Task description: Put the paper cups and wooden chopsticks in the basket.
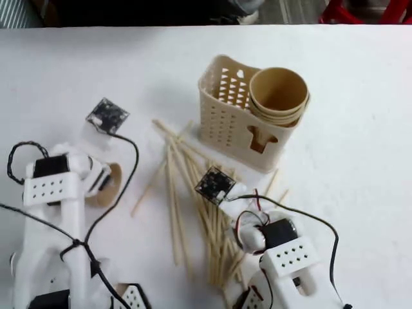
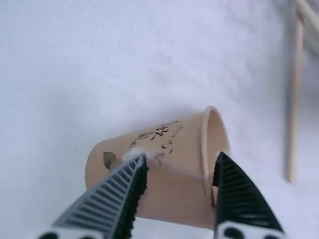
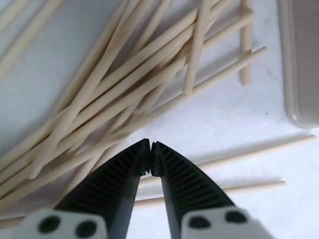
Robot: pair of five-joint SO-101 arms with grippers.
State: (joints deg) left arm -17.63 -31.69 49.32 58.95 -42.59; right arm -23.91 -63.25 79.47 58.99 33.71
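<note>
You've got a white table (image 1: 77, 71) across most of the frame. Past its far edge, a dark floor strip (image 1: 141, 11) runs along the top. Red legs (image 1: 360, 9) in the upper right corner; stool or chair, can't tell.

The gripper (image 3: 150, 149) hangs over the table (image 3: 239, 124) with its fingers pressed tip to tip. Just ahead of the tips lies a crisscrossed heap of chopsticks (image 3: 144, 82), and two loose ones pass beneath the fingers. A basket (image 3: 299, 59) corner sits farther ahead, off to one side.
</note>
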